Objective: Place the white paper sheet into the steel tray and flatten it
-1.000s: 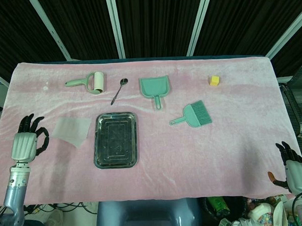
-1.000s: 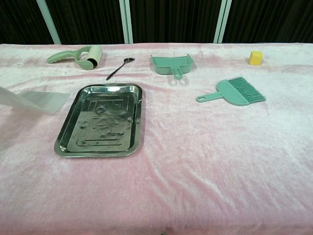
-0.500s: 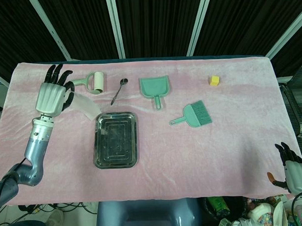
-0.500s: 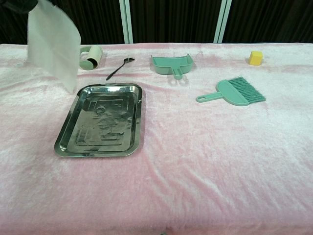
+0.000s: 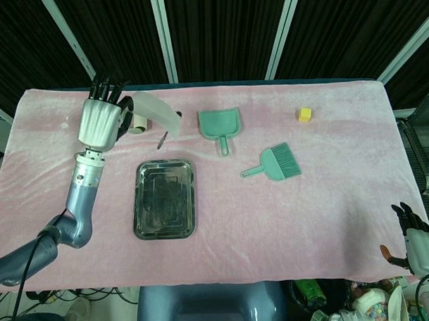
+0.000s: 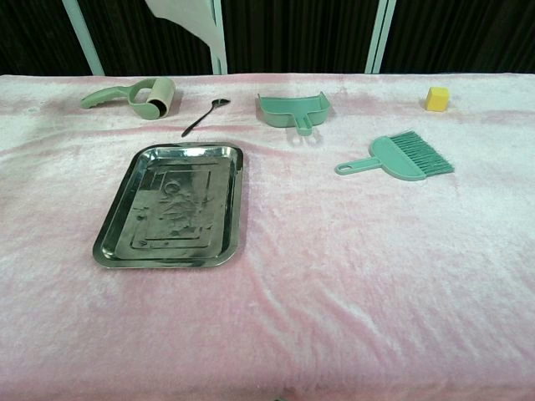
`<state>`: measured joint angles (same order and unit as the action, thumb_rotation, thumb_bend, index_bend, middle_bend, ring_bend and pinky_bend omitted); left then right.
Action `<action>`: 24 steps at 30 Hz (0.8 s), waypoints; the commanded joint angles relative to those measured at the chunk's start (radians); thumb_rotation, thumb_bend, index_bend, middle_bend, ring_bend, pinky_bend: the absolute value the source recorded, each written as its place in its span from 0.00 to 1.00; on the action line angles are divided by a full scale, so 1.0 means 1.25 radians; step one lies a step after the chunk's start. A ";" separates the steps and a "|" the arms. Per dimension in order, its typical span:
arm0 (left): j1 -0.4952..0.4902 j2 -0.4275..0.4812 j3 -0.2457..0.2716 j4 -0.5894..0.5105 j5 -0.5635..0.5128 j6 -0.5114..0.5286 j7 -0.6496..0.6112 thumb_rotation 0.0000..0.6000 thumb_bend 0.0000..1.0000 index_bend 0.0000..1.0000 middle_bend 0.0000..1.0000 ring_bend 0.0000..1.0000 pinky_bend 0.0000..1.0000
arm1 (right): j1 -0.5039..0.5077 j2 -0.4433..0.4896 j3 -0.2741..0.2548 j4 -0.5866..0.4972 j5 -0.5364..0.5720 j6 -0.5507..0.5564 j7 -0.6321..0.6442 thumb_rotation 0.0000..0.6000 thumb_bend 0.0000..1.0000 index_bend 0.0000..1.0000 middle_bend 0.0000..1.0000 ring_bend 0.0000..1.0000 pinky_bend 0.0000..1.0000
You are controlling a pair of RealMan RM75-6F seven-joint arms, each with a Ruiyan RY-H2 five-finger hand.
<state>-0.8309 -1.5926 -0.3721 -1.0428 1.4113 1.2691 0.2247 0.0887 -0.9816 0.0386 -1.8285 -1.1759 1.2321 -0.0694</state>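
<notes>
My left hand (image 5: pixel 100 121) is raised high above the table, left of and beyond the steel tray (image 5: pixel 164 199). It holds the white paper sheet (image 5: pixel 158 112), which hangs in the air toward the right, over the spoon. In the chest view only the sheet's lower part (image 6: pixel 191 17) shows at the top edge, above the tray (image 6: pixel 172 205); the hand itself is out of that frame. The tray has nothing in it. My right hand (image 5: pixel 415 241) hangs low at the bottom right, off the table, fingers apart and holding nothing.
A green lint roller (image 6: pixel 134 96), a black spoon (image 6: pixel 203 116), a green dustpan (image 6: pixel 294 109), a green brush (image 6: pixel 399 156) and a yellow cube (image 6: pixel 436 98) lie across the back of the pink cloth (image 6: pixel 351 276).
My left hand picked the sheet off the cloth left of the tray, lifted it and carried it up and to the right. The right hand has barely moved.
</notes>
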 commanded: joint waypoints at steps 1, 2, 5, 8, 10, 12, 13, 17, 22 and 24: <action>0.082 0.013 0.110 -0.101 0.003 -0.013 0.068 1.00 0.44 0.61 0.22 0.01 0.06 | 0.002 0.002 0.000 -0.002 0.003 -0.003 0.003 1.00 0.25 0.00 0.01 0.09 0.15; 0.096 0.018 0.127 -0.122 -0.003 -0.020 0.088 1.00 0.44 0.61 0.22 0.01 0.06 | 0.002 0.003 0.001 -0.002 0.003 -0.003 0.003 1.00 0.25 0.00 0.01 0.09 0.15; 0.135 0.019 0.166 -0.168 -0.037 -0.039 0.127 1.00 0.43 0.61 0.22 0.01 0.05 | 0.002 0.003 0.000 -0.002 0.003 -0.003 0.003 1.00 0.25 0.00 0.01 0.09 0.15; 0.164 0.007 0.189 -0.203 -0.083 -0.063 0.157 1.00 0.43 0.61 0.21 0.00 0.05 | 0.001 0.004 0.001 -0.002 0.004 -0.001 0.004 1.00 0.25 0.00 0.01 0.09 0.15; 0.172 0.003 0.197 -0.221 -0.102 -0.075 0.177 1.00 0.43 0.61 0.21 0.00 0.05 | 0.001 0.004 0.002 -0.003 0.006 -0.001 0.006 1.00 0.25 0.00 0.01 0.09 0.15; 0.175 -0.005 0.202 -0.231 -0.117 -0.086 0.200 1.00 0.43 0.61 0.21 0.00 0.05 | 0.001 0.004 0.003 -0.003 0.007 -0.001 0.008 1.00 0.25 0.00 0.01 0.09 0.15; 0.178 -0.012 0.204 -0.238 -0.132 -0.091 0.220 1.00 0.43 0.61 0.21 0.00 0.05 | 0.001 0.005 0.003 -0.003 0.007 0.000 0.009 1.00 0.25 0.00 0.01 0.09 0.15; 0.189 -0.029 0.196 -0.289 -0.233 -0.125 0.285 1.00 0.43 0.60 0.20 0.00 0.02 | 0.000 0.006 0.004 -0.004 0.009 0.001 0.013 1.00 0.25 0.00 0.01 0.09 0.15; 0.183 -0.038 0.183 -0.332 -0.293 -0.142 0.318 1.00 0.43 0.59 0.19 0.00 0.00 | 0.000 0.007 0.002 -0.004 0.005 0.000 0.014 1.00 0.25 0.00 0.01 0.09 0.15; 0.184 -0.044 0.183 -0.344 -0.290 -0.127 0.322 1.00 0.43 0.59 0.20 0.00 0.00 | 0.000 0.007 0.001 -0.003 0.004 -0.002 0.013 1.00 0.25 0.00 0.01 0.09 0.16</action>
<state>-0.6023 -1.6386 -0.1399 -1.4596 1.0502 1.1007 0.6207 0.0891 -0.9733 0.0404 -1.8319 -1.1710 1.2301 -0.0525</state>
